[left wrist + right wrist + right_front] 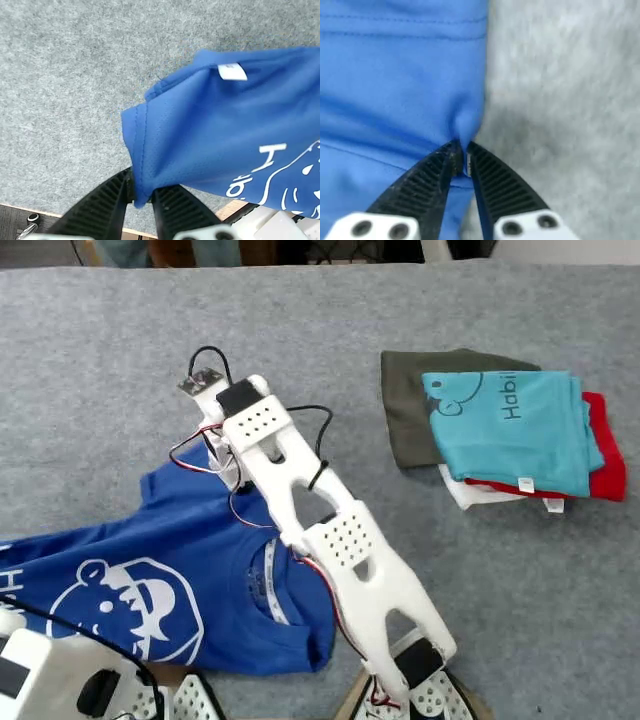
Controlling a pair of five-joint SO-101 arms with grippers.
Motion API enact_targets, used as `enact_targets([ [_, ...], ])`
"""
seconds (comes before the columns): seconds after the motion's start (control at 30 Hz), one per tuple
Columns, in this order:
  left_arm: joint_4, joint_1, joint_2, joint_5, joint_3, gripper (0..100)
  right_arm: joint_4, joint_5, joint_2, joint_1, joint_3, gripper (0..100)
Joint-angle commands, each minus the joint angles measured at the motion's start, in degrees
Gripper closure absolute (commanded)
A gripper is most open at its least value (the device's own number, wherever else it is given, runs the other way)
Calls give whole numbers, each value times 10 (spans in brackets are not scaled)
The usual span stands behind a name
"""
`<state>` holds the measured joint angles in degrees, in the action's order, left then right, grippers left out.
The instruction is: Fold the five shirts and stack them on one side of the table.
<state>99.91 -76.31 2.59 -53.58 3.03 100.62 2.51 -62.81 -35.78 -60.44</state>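
At the near edge of the worktop, your left fingers are pinching a hemmed corner of the blue shirt, with the cloth caught between their ribbed faces. The blue shirt lies unfolded on the near left part of the grey worktop, white cartoon print facing up. Your right arm stretches from the near edge out across the shirt. Your right fingers are pressed together on a small fold of blue cloth at the shirt's edge, just where it meets the grey surface. Farther off to the right, well apart from the blue shirt, sits a stack of folded shirts — a teal shirt on top, a red shirt and a white shirt showing beneath it, and an olive shirt showing at the far side.
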Motion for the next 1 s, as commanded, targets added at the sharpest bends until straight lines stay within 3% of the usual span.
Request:
enact_targets([
  [0.0, 8, -3, 22, -13, 1, 971, 6, 6, 115, 9, 149, 985],
  [0.23, 8, -25, 27, -56, 0, 971, -5, 23, 204, 17, 323, 976],
  [0.33, 8, -44, 27, -83, 3, 971, 1, 25, 211, 21, 322, 882],
  [0.5, 8, -59, 24, -95, 0, 971, 4, 26, 216, 22, 284, 716],
  [0.97, 8, -58, 22, -95, -2, 971, 5, 25, 247, 29, 109, 705],
])
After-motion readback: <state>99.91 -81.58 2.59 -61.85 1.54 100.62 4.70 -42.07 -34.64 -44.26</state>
